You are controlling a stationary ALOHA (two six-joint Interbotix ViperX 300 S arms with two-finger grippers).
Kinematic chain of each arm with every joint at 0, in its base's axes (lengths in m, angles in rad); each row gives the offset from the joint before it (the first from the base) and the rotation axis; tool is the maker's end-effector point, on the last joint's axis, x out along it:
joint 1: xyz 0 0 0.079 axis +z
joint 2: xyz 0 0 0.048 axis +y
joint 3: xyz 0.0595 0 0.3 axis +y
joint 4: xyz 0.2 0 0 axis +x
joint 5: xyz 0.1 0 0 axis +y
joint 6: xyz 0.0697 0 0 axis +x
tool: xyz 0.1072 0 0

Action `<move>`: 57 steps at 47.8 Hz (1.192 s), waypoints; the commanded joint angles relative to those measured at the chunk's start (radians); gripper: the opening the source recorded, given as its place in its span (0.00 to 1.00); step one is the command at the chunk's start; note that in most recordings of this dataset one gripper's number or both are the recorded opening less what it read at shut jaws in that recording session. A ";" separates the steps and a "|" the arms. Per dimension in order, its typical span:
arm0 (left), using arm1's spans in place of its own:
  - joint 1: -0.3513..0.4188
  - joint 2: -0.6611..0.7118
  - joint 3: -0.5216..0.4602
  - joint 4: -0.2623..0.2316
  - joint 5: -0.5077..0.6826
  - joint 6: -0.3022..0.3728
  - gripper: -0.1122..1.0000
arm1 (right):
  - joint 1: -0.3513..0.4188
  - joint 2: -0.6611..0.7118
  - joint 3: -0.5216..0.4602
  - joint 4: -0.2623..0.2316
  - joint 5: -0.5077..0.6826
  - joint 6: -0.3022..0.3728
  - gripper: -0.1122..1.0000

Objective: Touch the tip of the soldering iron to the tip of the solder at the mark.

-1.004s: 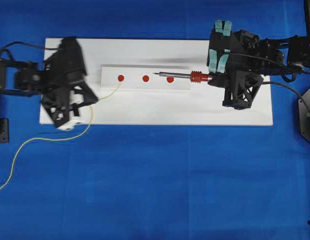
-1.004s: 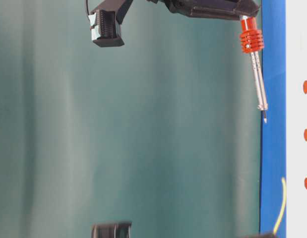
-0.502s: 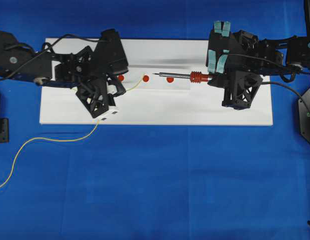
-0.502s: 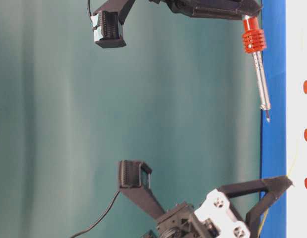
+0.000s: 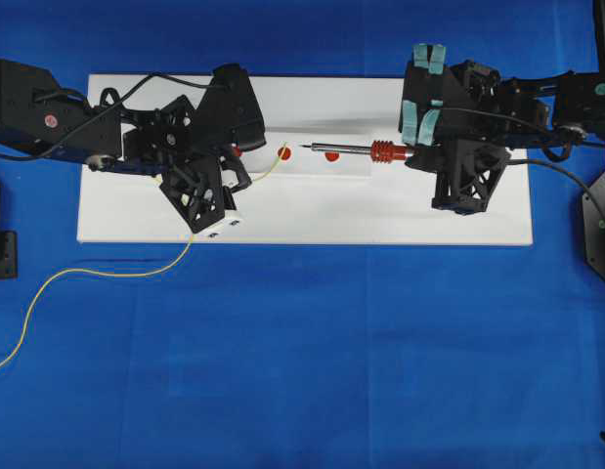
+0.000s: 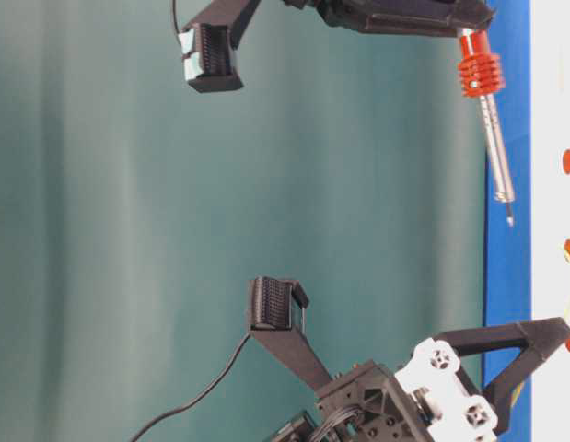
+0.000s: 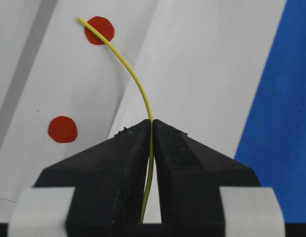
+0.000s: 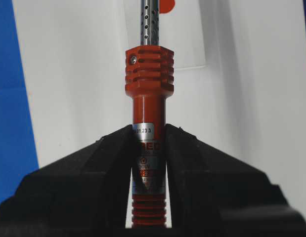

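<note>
Solder (image 7: 134,81) tip over red dot (image 7: 99,29), white board (image 5: 302,210).

Left gripper (image 5: 241,168) pinches solder (image 5: 107,274), tip at middle red dot (image 5: 284,153). Right gripper (image 5: 411,152) clamps soldering iron (image 5: 356,149), tip just right of dot. White board (image 5: 380,210) center frame.
</note>
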 commanded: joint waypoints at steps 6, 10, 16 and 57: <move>-0.012 -0.014 -0.012 0.002 -0.002 -0.011 0.12 | -0.002 0.012 -0.028 -0.003 -0.011 0.002 0.16; -0.012 -0.014 -0.011 0.003 -0.002 -0.012 0.12 | -0.002 0.026 -0.035 -0.003 -0.015 0.002 0.16; -0.012 -0.015 -0.008 0.003 -0.002 -0.011 0.12 | 0.000 0.052 -0.051 -0.003 -0.020 0.002 0.16; -0.014 -0.021 0.005 0.002 0.000 -0.012 0.12 | -0.002 0.147 -0.091 -0.005 -0.026 0.000 0.16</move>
